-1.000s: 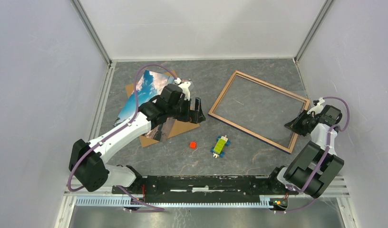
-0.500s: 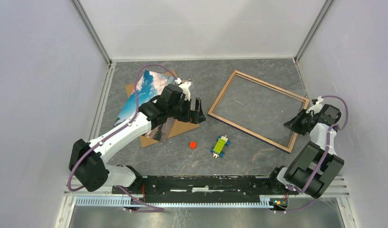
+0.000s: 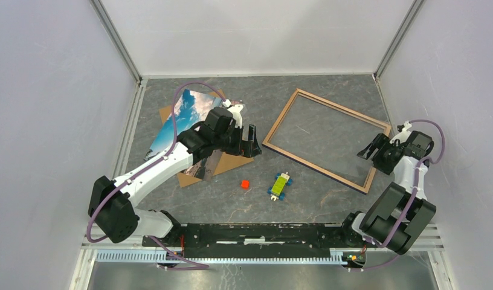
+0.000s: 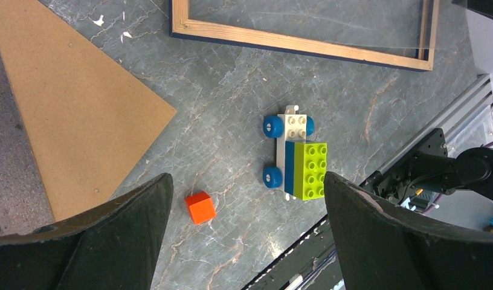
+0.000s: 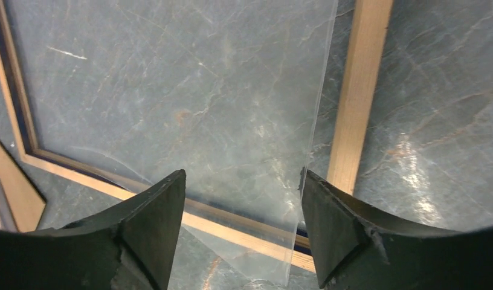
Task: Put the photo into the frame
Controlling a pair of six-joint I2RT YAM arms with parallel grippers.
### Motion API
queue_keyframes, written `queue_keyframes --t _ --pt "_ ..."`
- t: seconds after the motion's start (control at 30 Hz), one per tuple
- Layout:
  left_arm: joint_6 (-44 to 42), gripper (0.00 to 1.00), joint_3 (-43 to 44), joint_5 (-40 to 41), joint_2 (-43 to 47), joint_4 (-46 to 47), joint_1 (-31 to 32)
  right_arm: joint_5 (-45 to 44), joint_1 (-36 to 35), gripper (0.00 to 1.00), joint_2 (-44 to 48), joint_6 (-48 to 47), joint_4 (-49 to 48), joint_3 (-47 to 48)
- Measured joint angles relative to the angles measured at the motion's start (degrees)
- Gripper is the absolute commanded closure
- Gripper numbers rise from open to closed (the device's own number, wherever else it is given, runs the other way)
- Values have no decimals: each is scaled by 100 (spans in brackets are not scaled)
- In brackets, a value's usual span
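Jaws of left gripper [image 4: 247, 178] and right gripper [image 5: 241, 178] are spread wide, with nothing held. Light-brown wooden rectangular frame [image 5: 359, 90] is laid flat under the right one, with open grey marbled tabletop [image 3: 256, 90] around its edges. Glossy seaside photo [image 3: 188, 112] is seen behind the left.

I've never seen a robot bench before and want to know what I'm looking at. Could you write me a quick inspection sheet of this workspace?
Surface: grey marbled table, a few white scuffs.
Job's things: photo lies on a brown board, partly hidden; frame lies flat, wood side up, with a clear sheet partly out of it.
Clutter: orange cube; toy car.
Hands: left hand open, empty, by the board's corner; right hand open, empty, over the frame.
Cables: purple cables, one looping from each hand's wrist.
Surroundings: white walls; nothing else seen.
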State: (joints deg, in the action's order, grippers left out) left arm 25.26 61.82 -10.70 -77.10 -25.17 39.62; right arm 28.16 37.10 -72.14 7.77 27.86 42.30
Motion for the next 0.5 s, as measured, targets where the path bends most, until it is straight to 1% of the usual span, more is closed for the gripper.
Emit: queue_keyframes --t 0.1,0.17,0.23,0.4,0.5 --pt "-2 0 0 0 0 0 2 -229 -2 19 50 -24 85 94" --pt "-2 0 0 0 0 0 2 -435 -15 14 94 -35 151 173" --pt "0 0 0 0 0 0 2 -651 -37 11 166 -28 203 227" --pt "-2 0 0 22 0 0 0 -1333 -229 10 442 -35 358 317" --pt "-2 0 0 83 0 0 2 -1823 -535 10 538 -37 422 382"
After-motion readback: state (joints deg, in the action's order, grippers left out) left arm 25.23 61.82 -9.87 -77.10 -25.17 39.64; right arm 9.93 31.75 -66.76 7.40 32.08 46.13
